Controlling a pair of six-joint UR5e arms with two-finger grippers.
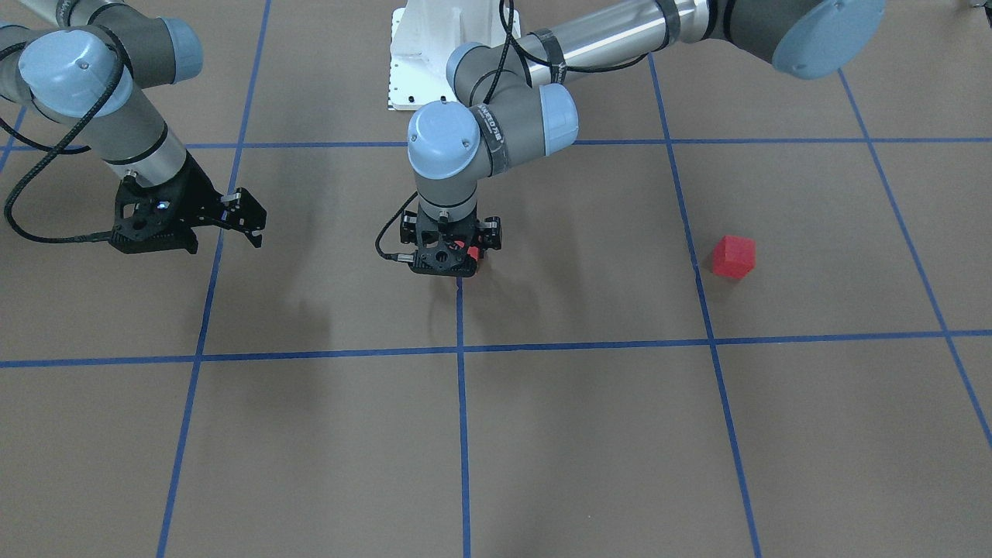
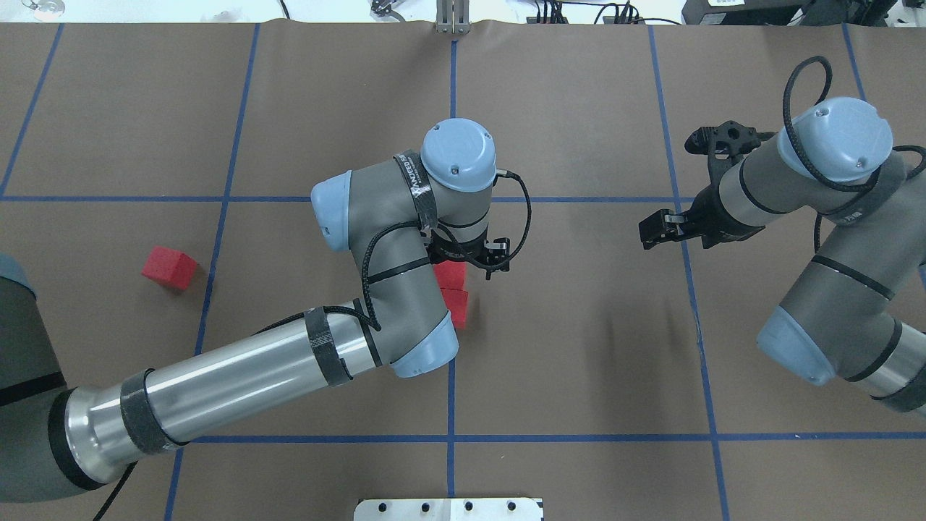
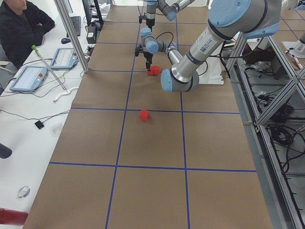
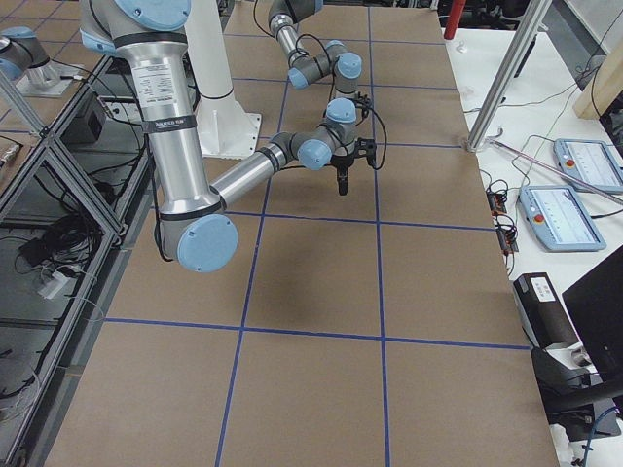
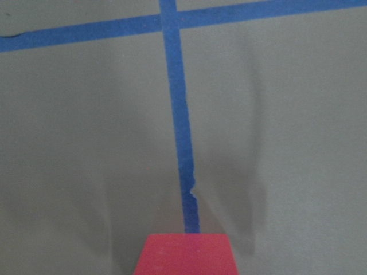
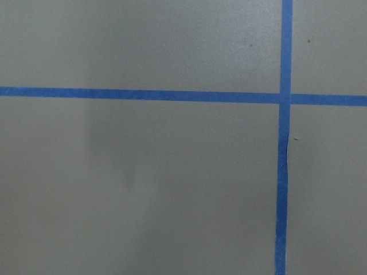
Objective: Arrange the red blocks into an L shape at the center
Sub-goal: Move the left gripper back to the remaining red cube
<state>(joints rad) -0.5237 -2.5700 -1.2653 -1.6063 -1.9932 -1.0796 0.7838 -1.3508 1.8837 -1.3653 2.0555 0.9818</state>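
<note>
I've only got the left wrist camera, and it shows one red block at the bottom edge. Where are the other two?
Observer: A second block sits right against it, on the middle tape line.
Operator: And the third?
Observer: The third block lies alone, well off toward the robot's left.
Operator: Is the right arm close?
Observer: No, the right gripper hangs far off on the robot's right.
</note>
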